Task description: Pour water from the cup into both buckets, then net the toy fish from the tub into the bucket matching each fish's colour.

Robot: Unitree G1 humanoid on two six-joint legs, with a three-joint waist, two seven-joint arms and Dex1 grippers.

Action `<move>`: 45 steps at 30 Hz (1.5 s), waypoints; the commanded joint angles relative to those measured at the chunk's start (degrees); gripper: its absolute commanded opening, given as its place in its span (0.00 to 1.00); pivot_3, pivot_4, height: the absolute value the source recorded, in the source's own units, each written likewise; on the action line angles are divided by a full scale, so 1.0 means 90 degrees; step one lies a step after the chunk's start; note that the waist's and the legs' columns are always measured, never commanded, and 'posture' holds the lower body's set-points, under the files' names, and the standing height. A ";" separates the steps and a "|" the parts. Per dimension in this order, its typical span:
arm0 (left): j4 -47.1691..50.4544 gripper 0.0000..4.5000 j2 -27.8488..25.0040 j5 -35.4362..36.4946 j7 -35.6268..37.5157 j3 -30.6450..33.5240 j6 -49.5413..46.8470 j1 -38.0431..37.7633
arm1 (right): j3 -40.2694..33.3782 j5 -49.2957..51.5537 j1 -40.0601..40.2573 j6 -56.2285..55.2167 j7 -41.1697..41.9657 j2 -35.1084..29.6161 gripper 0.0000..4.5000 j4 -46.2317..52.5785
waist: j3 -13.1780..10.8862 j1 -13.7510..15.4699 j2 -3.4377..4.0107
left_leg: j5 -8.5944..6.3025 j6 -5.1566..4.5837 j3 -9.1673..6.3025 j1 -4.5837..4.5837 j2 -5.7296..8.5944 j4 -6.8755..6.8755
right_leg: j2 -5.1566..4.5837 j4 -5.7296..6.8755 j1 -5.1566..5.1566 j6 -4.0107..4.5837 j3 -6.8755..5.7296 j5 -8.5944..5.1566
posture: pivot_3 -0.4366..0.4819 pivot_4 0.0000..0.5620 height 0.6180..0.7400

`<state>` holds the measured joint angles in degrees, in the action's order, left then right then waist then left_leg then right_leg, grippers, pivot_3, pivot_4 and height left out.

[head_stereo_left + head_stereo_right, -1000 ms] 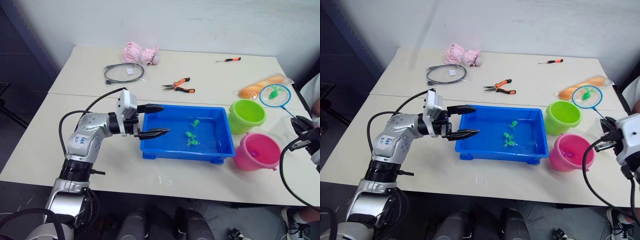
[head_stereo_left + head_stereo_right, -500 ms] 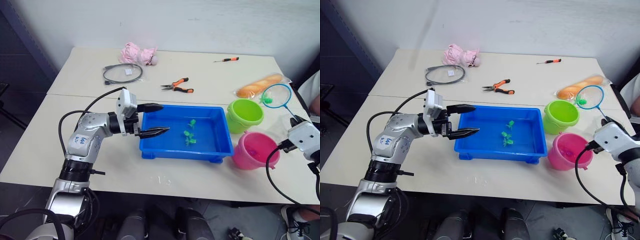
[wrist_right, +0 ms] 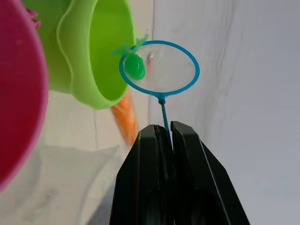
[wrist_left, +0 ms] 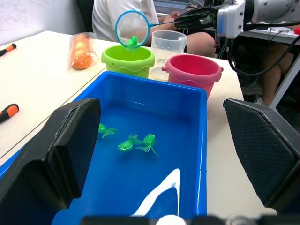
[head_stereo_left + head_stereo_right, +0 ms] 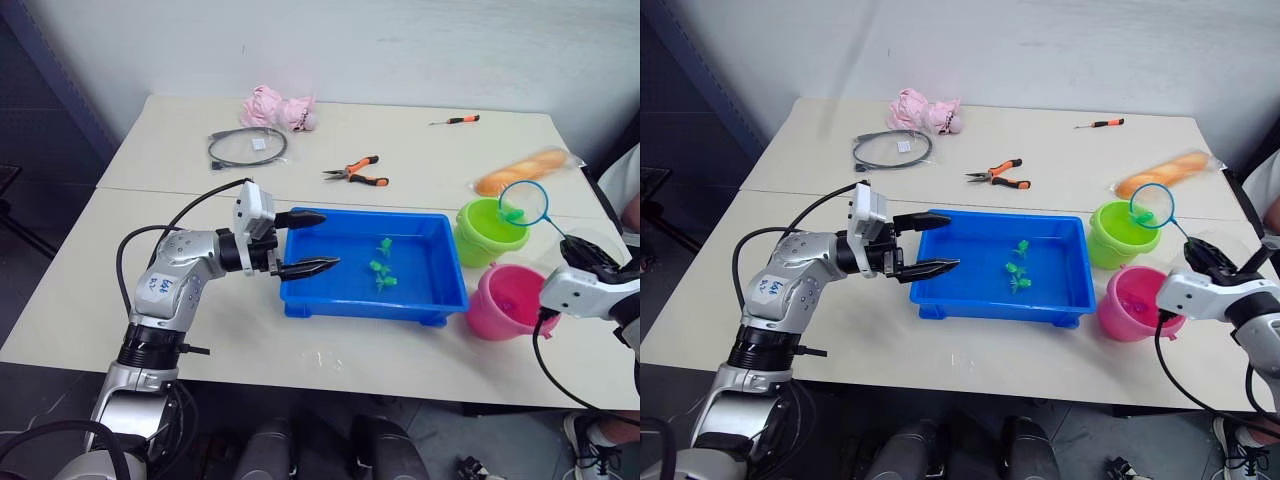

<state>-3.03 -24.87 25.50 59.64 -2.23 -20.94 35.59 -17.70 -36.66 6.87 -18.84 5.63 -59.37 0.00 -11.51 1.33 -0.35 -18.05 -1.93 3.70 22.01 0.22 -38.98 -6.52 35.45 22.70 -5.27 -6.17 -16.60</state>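
My right gripper (image 3: 164,129) is shut on the thin handle of the net (image 5: 524,203). The blue hoop tilts over the far rim of the lime green bucket (image 5: 487,232), with a green fish (image 3: 135,68) lying in its mesh. The pink bucket (image 5: 505,302) stands just in front of the green one. The clear cup (image 4: 168,43) stands to the right of the two buckets. Three green fish (image 5: 381,270) lie in the blue tub (image 5: 360,300). My left gripper (image 5: 328,240) is open, its fingers straddling the tub's left end.
On the far half of the table lie orange-handled pliers (image 5: 356,171), a small screwdriver (image 5: 455,119), a coiled cable (image 5: 247,146), a pink soft toy (image 5: 278,106) and an orange packet (image 5: 525,170). A person (image 4: 122,9) sits beyond the right table edge.
My right gripper has swung the net, with the green fish in it, leftward from behind the green bucket to over its rim. The left arm has stayed in place.
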 commanded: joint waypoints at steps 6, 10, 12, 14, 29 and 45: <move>0.0103 1.00 0.0065 0.0080 0.0108 -0.0014 0.0066 0.0102 | 0.0418 -0.0990 -0.0260 -0.0170 -0.0783 -0.0294 0.00 -0.0347 | 0.0000 -0.0003 0.0001 | 0.0003 0.0004 0.0001 -0.0001 0.0000 -0.0001 | 0.0004 0.0001 0.0000 0.0000 0.0002 0.0000 | 0.48 0.27 1.00; 0.0070 1.00 0.0077 0.0059 0.0126 -0.0007 0.0089 0.0120 | 0.0473 -0.0937 -0.0354 -0.0244 -0.0793 -0.0369 0.00 -0.0426 | 0.0000 -0.0009 0.0002 | 0.0003 0.0005 0.0002 -0.0001 -0.0001 -0.0002 | 0.0005 0.0004 0.0000 0.0000 0.0002 0.0000 | 0.48 0.27 1.00; 0.0027 1.00 0.0092 0.0062 0.0126 0.0009 0.0098 0.0139 | 0.0658 -0.1006 -0.0491 -0.0405 -0.0924 -0.0389 0.00 -0.0511 | 0.0000 -0.0019 0.0002 | 0.0004 0.0006 0.0001 -0.0002 -0.0002 -0.0002 | 0.0006 0.0003 0.0000 0.0000 0.0002 0.0000 | 0.48 0.27 1.00; 0.0026 1.00 0.0087 0.0043 0.0218 -0.0053 0.0117 0.0149 | 0.0724 -0.0984 -0.0582 -0.0396 -0.0908 -0.0392 0.00 -0.0602 | 0.0000 -0.0016 0.0002 | 0.0004 0.0007 0.0002 -0.0003 -0.0002 -0.0002 | 0.0005 0.0003 0.0000 0.0001 0.0004 0.0000 | 0.48 0.27 1.00; 0.0067 1.00 0.0068 0.0045 0.0144 0.0009 0.0115 0.0056 | -0.0122 0.0689 -0.0403 -0.0154 -0.0302 -0.0037 0.00 -0.0044 | 0.0000 -0.0032 0.0002 | 0.0005 0.0009 0.0003 -0.0006 -0.0003 -0.0004 | 0.0007 0.0005 -0.0001 0.0001 0.0006 0.0000 | 0.48 0.27 1.00; -0.0016 1.00 -0.0959 -0.0059 0.0850 0.0251 0.0526 -0.0469 | 0.0979 0.4334 -0.1229 0.2797 0.3984 -0.0851 0.00 0.2241 | 0.0000 0.0012 0.0001 | -0.0009 -0.0011 -0.0002 -0.0017 -0.0003 -0.0009 | -0.0010 0.0004 -0.0013 0.0003 0.0002 0.0000 | 0.48 0.27 1.00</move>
<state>-4.59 -32.86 25.12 67.04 -0.86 -17.35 31.61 -9.86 5.06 -3.62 6.61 40.14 -65.43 20.24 -11.52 1.44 -0.34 -18.15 -2.06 3.69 21.86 0.20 -39.06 -6.63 35.48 22.60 -5.24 -6.15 -16.61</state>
